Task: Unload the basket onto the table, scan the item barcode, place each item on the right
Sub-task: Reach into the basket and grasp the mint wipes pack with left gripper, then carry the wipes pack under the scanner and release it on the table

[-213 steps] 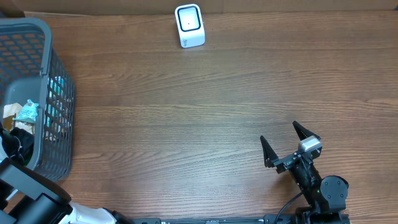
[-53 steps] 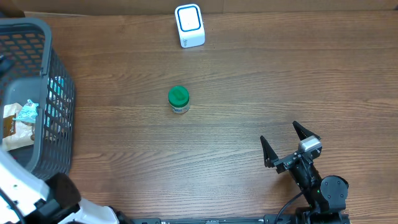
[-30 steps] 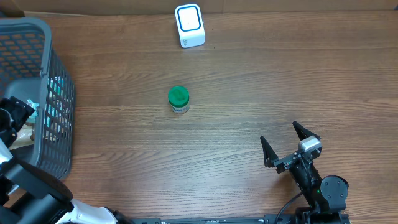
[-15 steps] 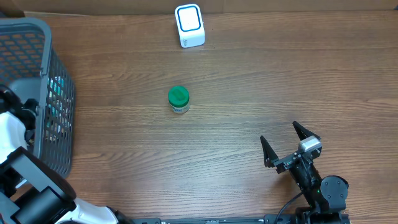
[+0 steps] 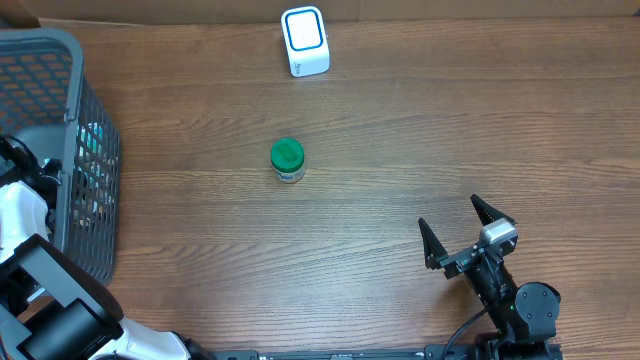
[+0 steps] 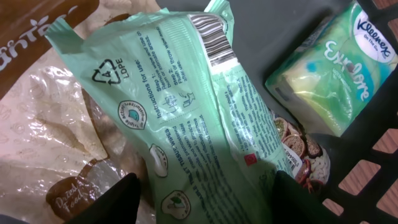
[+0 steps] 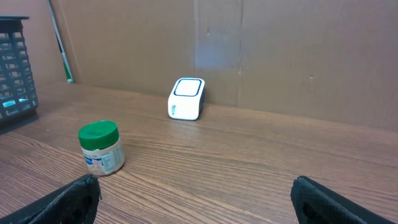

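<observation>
In the left wrist view a pale green soft pack [image 6: 193, 112] with a barcode [image 6: 214, 40] near its top lies inside the basket. My left gripper [image 6: 202, 205] is part open around the pack's near end, one dark finger on each side. From overhead the left arm [image 5: 22, 215] shows, reaching into the grey basket [image 5: 70, 60]. The white scanner [image 5: 305, 41] stands at the table's far edge, also visible as the scanner [image 7: 186, 98] in the right wrist view. My right gripper [image 5: 450, 214] rests open and empty at the near right.
A green-lidded jar [image 5: 287, 160] stands upright mid-table, the same jar [image 7: 101, 148] showing left of the right gripper [image 7: 205, 193]. Inside the basket lie a tissue pack [image 6: 333, 68] and a brown-printed clear bag [image 6: 43, 143]. Cardboard walls the far edge.
The left arm has gone down into the basket and its jaws have narrowed onto the green pack. The jar has appeared mid-table; the right arm and scanner have not moved.
</observation>
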Robot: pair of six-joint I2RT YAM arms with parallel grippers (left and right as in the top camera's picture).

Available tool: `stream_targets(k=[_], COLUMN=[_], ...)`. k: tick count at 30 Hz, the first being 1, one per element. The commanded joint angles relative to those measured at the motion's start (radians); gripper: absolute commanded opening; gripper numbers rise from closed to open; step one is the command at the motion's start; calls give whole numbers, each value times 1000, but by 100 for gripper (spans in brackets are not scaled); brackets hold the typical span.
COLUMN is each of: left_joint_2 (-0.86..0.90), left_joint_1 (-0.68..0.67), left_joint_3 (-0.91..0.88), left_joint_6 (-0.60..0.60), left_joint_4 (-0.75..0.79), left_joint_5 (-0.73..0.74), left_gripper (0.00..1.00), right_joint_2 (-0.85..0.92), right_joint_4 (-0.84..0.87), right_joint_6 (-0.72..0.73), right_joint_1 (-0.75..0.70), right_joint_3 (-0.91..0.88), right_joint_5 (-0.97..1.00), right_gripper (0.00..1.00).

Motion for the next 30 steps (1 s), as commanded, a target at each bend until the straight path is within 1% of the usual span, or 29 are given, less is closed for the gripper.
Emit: stream_targets(k=[1,4,5,8,13,18,22,30], left_joint_2=[28,52,63,84,63,-39,-158,-401], left_joint_1=[-2,-2,-2,-2,-1,-1,-1,-9], left_joint_3=[-21,-21,-21,-21,-7,85,170,313], left_joint_6=[13,13,13,13,13,12,0,-116], left_joint_4=[11,21,21,15,-21,-116,-160,-145], left_joint_5=[-25,-25,-25,-25,-22,-17,16,54], left_gripper=[53,52,51,4,4,4,4,4], right_joint_2=[-8,-8,-8,-8,-8,-8,-8,-8], right_joint_4=[6,6,6,6,6,6,6,6], right_joint_6=[3,3,3,3,3,3,3,3], right_joint_1=[-2,-2,-2,-2,-2,-2,-2,-2], right_joint_3=[-10,-10,-10,-10,-10,-10,-10,-10], right_joint_5=[6,6,6,6,6,6,6,6], right_gripper=[100,100,100,100,100,100,100,100])
